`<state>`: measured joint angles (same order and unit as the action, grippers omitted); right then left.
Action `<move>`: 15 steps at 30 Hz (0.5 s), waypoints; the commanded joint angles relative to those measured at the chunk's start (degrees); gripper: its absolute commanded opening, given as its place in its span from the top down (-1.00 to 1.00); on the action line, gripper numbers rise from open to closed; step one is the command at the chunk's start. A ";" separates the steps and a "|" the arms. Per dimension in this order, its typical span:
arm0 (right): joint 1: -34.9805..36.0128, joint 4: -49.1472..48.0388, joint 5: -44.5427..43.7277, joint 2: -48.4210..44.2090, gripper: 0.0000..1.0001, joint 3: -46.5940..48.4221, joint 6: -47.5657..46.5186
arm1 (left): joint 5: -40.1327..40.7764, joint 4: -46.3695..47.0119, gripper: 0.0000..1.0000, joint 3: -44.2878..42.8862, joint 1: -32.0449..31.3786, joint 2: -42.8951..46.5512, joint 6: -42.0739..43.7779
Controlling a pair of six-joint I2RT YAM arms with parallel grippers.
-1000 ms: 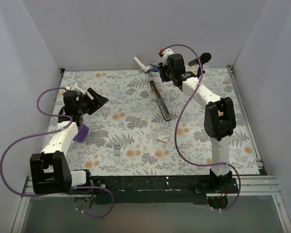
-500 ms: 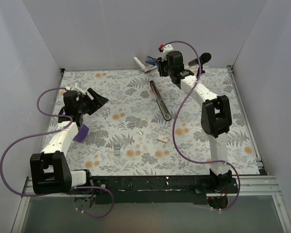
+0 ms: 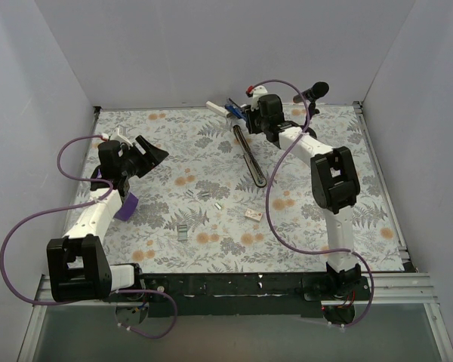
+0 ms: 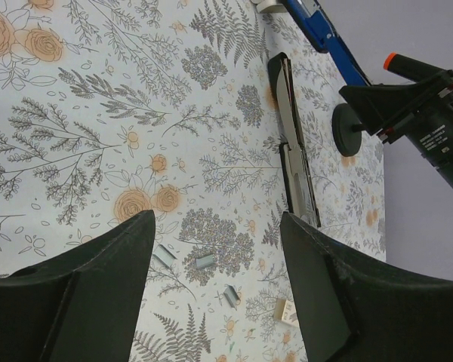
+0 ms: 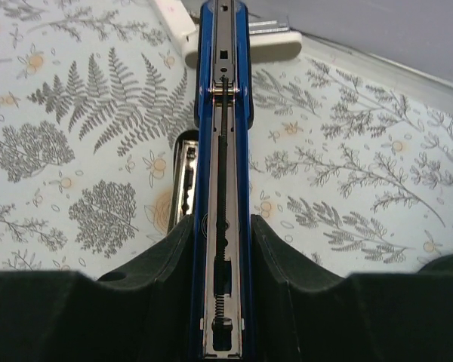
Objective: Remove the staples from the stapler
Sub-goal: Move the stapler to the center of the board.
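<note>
The stapler is open. A separate long dark strip point(image 3: 251, 158) lies on the flowered mat. The stapler's blue upper arm point(image 3: 234, 111) is raised at the far end. My right gripper point(image 3: 251, 117) is shut on that blue arm point(image 5: 224, 136), whose silvery channel with a black spring faces the right wrist camera. The dark strip shows just below it. Three small grey staples point(image 3: 182, 232) lie loose mid-mat. They also show in the left wrist view point(image 4: 204, 262). My left gripper point(image 3: 149, 154) is open and empty, raised over the left of the mat point(image 4: 215, 226).
A purple block point(image 3: 126, 205) sits under the left arm. A small beige piece point(image 3: 253, 214) lies near the staples. A white part point(image 5: 275, 45) sits at the stapler's far tip by the back wall. White walls enclose the mat.
My right gripper has swung left and down with the blue stapler arm, closer to the dark strip's far end. The left arm and loose staples have not moved.
</note>
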<state>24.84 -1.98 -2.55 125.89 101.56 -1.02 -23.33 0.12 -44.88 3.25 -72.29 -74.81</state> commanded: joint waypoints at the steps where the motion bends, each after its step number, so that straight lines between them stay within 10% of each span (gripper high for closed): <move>1: 0.73 -10.05 -0.18 -8.81 0.97 -5.21 0.58 | -0.22 1.11 -0.33 -0.03 -0.08 1.89 0.45; 15: 3.98 -10.68 2.02 -15.14 0.97 -13.32 1.63 | 0.13 1.11 -0.33 -0.12 -0.08 1.54 0.45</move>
<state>26.87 -5.30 -2.11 115.79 88.12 0.27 -23.31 0.45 -44.82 3.25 -72.29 -74.81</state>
